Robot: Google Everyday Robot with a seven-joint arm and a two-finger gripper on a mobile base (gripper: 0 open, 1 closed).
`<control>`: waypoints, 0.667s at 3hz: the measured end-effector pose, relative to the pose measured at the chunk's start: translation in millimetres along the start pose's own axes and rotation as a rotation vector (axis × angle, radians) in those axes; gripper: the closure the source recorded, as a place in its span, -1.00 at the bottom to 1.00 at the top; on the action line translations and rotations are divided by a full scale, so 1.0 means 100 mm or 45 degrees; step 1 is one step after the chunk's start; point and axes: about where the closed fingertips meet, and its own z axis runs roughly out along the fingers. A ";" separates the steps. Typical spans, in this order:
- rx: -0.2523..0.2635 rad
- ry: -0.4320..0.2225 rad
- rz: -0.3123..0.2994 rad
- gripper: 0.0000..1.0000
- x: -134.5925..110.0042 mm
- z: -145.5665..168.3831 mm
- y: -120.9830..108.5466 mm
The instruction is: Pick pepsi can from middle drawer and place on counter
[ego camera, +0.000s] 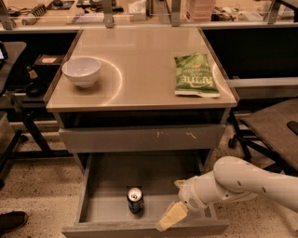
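Observation:
The pepsi can (135,201) stands upright on the grey floor of the open middle drawer (109,179), near its front, left of centre. My gripper (169,217) is low over the drawer's front right part, a short way right of the can and apart from it, with my white arm reaching in from the right. The tan counter (139,60) tops the cabinet above.
A white bowl (82,71) sits on the counter's left and a green chip bag (195,74) on its right. A shut drawer front with white scuffs (139,138) lies above the open drawer. A chair (274,125) stands at the right, a cluttered workbench (139,11) behind.

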 end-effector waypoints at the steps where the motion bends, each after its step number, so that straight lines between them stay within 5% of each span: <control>1: -0.009 -0.071 0.002 -1.00 -0.07 0.22 -0.15; 2: -0.037 -0.133 0.022 -1.00 -0.16 0.42 -0.26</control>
